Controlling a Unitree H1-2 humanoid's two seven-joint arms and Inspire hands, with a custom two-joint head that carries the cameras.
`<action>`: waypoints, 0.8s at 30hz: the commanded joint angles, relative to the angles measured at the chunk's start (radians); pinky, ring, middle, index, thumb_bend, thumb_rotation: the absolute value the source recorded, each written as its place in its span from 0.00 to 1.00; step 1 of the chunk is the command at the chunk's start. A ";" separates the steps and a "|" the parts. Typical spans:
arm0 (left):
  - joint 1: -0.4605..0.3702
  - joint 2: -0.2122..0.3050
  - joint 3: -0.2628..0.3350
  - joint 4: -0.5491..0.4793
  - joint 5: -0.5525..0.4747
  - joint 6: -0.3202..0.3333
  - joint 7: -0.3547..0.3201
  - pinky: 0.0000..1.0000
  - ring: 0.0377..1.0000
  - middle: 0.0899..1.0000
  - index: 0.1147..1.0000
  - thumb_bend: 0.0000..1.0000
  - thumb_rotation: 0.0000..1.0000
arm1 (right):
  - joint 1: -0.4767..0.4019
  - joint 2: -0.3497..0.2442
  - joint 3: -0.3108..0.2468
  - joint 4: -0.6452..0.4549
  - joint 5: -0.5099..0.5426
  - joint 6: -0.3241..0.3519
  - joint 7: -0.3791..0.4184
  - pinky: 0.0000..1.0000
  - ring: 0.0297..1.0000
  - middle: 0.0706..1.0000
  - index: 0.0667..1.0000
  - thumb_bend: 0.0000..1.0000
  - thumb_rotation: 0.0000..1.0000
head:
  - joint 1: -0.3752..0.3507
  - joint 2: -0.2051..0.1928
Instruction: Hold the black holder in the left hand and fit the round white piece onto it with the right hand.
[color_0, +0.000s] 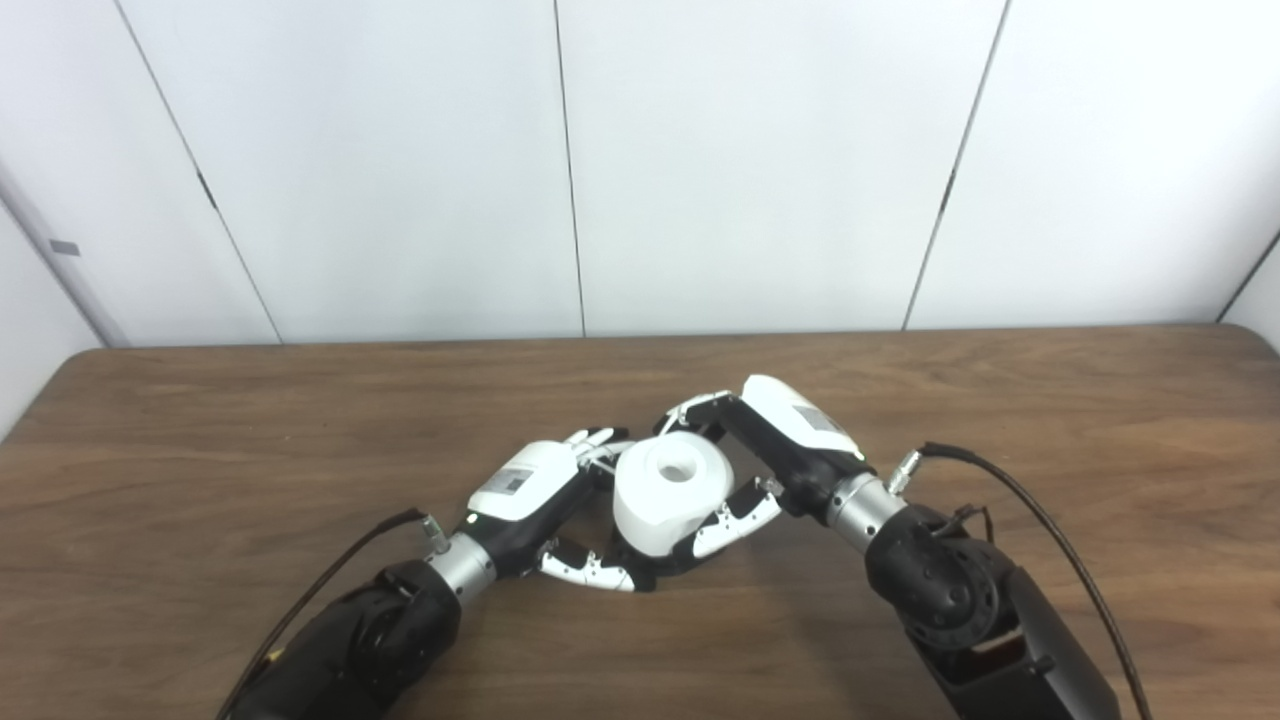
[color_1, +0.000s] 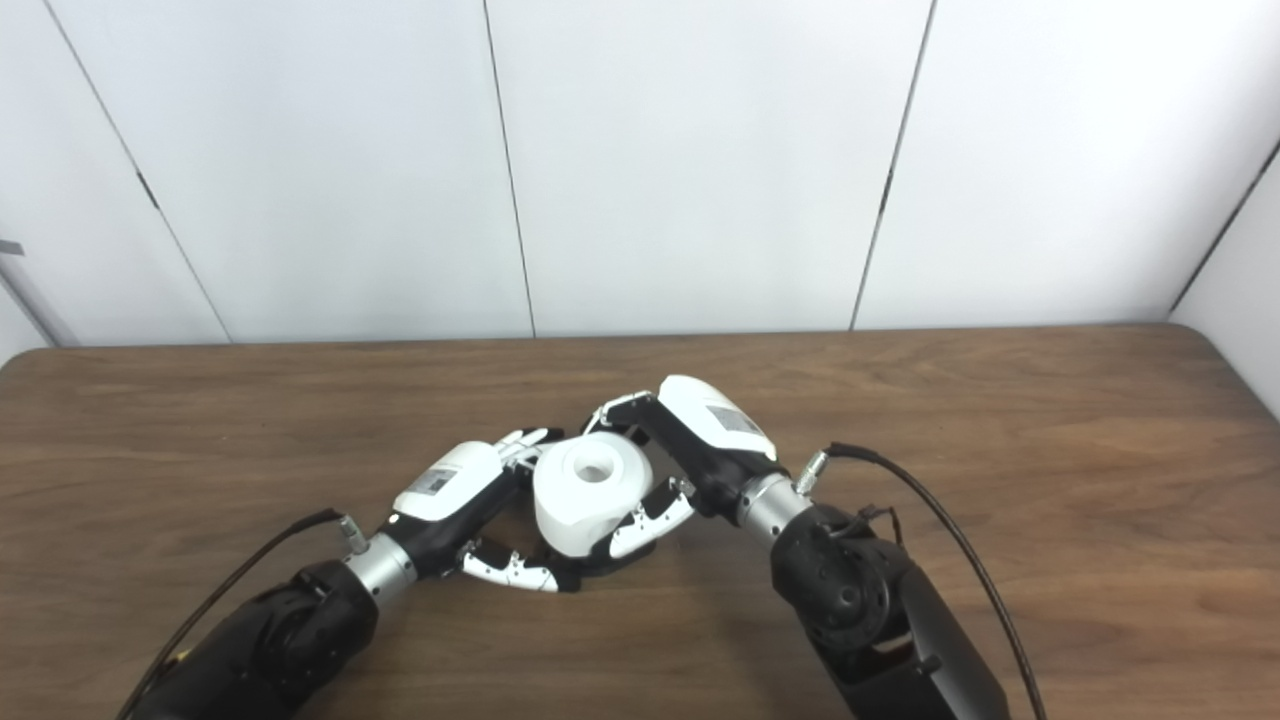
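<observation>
The round white piece (color_0: 668, 492), a roll with a hole in its top, stands upright at the middle of the table. My right hand (color_0: 770, 450) is shut on it, fingers behind and thumb in front. Only a dark sliver of the black holder (color_0: 640, 575) shows under the roll's base. My left hand (color_0: 545, 500) holds the black holder under the roll, its thumb curled under at the holder. In the right eye view the white piece (color_1: 590, 490) sits between the left hand (color_1: 460, 495) and the right hand (color_1: 690, 440).
The brown wooden table (color_0: 1050, 420) runs the full width, with a white panelled wall behind. Black cables trail from both wrists over the tabletop.
</observation>
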 joint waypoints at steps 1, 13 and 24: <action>0.065 0.018 -0.060 0.036 0.087 0.045 -0.124 1.00 0.98 0.90 0.42 0.52 0.06 | -0.020 -0.012 -0.001 0.009 0.001 -0.023 0.006 0.68 0.74 0.72 0.44 0.52 0.13 | 0.001 0.002; 0.075 0.029 -0.062 0.012 0.083 0.055 -0.129 0.99 0.98 0.90 0.42 0.52 0.06 | -0.028 -0.023 -0.001 0.035 0.002 -0.034 0.008 0.66 0.73 0.73 0.44 0.52 0.13 | -0.004 0.010; 0.077 0.027 -0.064 0.000 0.083 0.069 -0.139 0.98 0.98 0.90 0.42 0.52 0.06 | -0.043 -0.043 -0.012 0.011 0.001 -0.013 0.028 0.66 0.75 0.73 0.44 0.52 0.13 | -0.008 0.024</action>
